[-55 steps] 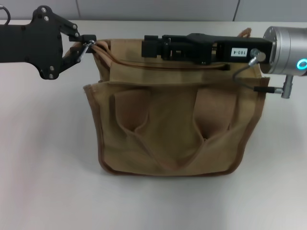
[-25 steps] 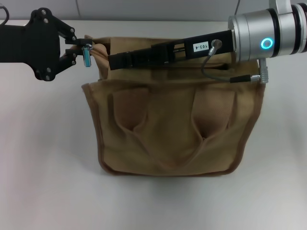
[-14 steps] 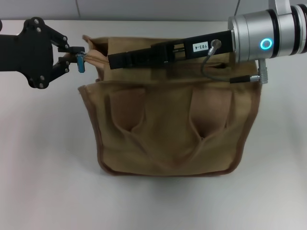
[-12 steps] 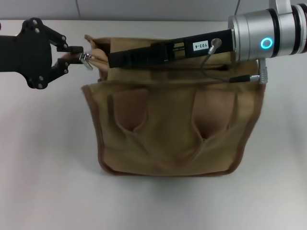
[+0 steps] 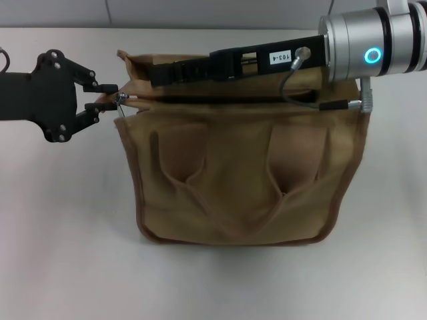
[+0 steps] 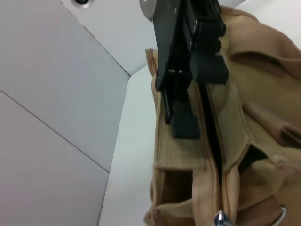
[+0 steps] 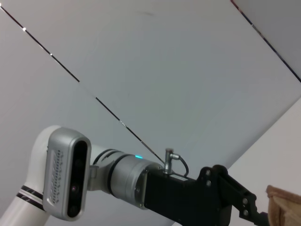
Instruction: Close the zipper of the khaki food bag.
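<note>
The khaki food bag (image 5: 233, 173) stands upright mid-table, handles hanging down its front. Its zipper (image 5: 200, 99) runs along the top, and the silver pull tab (image 5: 121, 101) sits at the bag's left end. My left gripper (image 5: 112, 97) is shut on the zipper's brown fabric end, beside the pull tab, just off the bag's left end. My right gripper (image 5: 155, 72) reaches leftward along the bag's top and is open astride the rear top edge. In the left wrist view the right gripper's finger (image 6: 182, 117) lies on the rear edge band, beside a dark zip gap (image 6: 210, 127); the pull tab (image 6: 219, 218) shows there too.
The bag stands on a white table (image 5: 60, 233), with a grey wall behind. The right arm's silver wrist (image 5: 373, 50) and its cable (image 5: 300, 93) hang over the bag's right end. The right wrist view shows the left arm (image 7: 117, 181) and a bag corner (image 7: 284, 209).
The left gripper has moved down with the pull tab, bringing the bag's left top corner down. The right gripper earlier slid left along the top and has stayed open since.
</note>
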Tool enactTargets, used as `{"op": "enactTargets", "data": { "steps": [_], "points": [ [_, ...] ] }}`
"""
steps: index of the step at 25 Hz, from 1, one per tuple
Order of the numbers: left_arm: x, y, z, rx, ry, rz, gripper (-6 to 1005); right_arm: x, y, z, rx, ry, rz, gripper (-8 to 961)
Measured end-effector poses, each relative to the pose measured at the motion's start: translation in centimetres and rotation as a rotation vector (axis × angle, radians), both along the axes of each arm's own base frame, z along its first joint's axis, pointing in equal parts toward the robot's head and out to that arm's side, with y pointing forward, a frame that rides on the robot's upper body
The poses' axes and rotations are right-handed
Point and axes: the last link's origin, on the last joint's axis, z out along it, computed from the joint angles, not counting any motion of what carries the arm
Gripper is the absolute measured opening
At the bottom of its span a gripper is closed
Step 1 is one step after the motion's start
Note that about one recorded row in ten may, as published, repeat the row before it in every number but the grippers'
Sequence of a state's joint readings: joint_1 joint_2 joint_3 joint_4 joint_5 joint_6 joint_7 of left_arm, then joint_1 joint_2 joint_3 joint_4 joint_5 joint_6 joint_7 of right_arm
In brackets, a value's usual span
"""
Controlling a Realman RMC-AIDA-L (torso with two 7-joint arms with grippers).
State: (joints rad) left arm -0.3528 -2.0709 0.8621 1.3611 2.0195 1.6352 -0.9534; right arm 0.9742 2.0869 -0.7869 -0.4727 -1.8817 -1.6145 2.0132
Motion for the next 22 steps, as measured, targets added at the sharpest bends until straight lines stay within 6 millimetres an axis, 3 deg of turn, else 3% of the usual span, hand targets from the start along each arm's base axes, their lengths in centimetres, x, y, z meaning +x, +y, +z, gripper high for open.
{"op": "enactTargets", "data": {
  "steps": [15,22],
  "points": [
    [-1.5,0.4,-1.2,-0.026,0.020,0.075,196,-0.2,0.1,0.2,0.010,0.015,-0.001,609],
    [-1.2,0.3,-1.5,-0.058,-0.009,0.127,211,0.0,0.1,0.2,0.010,0.016,0.000,604]
  ]
}}
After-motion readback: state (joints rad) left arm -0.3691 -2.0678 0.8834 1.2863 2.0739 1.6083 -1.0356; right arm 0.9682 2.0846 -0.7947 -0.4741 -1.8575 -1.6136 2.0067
